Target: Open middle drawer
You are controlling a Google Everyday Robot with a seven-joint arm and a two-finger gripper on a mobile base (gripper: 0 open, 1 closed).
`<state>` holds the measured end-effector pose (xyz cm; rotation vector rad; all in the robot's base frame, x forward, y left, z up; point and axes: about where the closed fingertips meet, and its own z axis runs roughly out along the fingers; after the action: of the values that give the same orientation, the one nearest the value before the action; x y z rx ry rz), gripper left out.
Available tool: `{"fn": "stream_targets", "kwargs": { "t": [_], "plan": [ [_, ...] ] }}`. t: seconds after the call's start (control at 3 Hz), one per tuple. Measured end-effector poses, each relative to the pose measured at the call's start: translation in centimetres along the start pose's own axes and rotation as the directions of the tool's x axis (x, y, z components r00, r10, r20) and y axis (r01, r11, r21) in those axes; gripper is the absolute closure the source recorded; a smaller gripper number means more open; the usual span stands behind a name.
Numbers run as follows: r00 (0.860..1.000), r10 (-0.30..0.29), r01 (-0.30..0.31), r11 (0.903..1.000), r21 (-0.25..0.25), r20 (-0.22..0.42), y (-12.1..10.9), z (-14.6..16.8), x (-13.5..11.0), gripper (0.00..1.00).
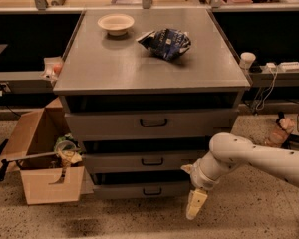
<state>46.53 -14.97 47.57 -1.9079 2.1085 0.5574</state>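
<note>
The middle drawer [139, 162] is a grey metal front with a small dark loop handle [152, 161], set between the taller top drawer [114, 125] and the slimmer bottom drawer [124, 190]. All three fronts look closed. My gripper [196, 204] hangs pointing down at the end of the white arm [249, 158]. It is in front of the cabinet's lower right corner, below and to the right of the middle drawer's handle, and holds nothing.
A white bowl [115, 23] and a blue snack bag [165, 42] sit on the cabinet top [109, 68]. An open cardboard box [40, 153] with clutter stands on the floor at the left. Cables and a power strip [284, 66] are at the right.
</note>
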Motion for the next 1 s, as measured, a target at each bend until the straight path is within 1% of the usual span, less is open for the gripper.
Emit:
{"fn": "stream_targets", "kwargs": {
  "t": [0.33, 0.67, 1.0],
  "plan": [
    [0.995, -0.08, 0.085, 0.9918, 0.095, -0.056, -3.1, -0.3, 0.9, 0.0],
    [0.981, -0.157, 0.175, 0.9677, 0.181, -0.112, -7.3, -1.0, 2.0, 0.0],
    [0.969, -0.2, 0.227, 0.9517, 0.207, -0.144, -11.0, -0.4, 2.7, 0.0]
  ]
}}
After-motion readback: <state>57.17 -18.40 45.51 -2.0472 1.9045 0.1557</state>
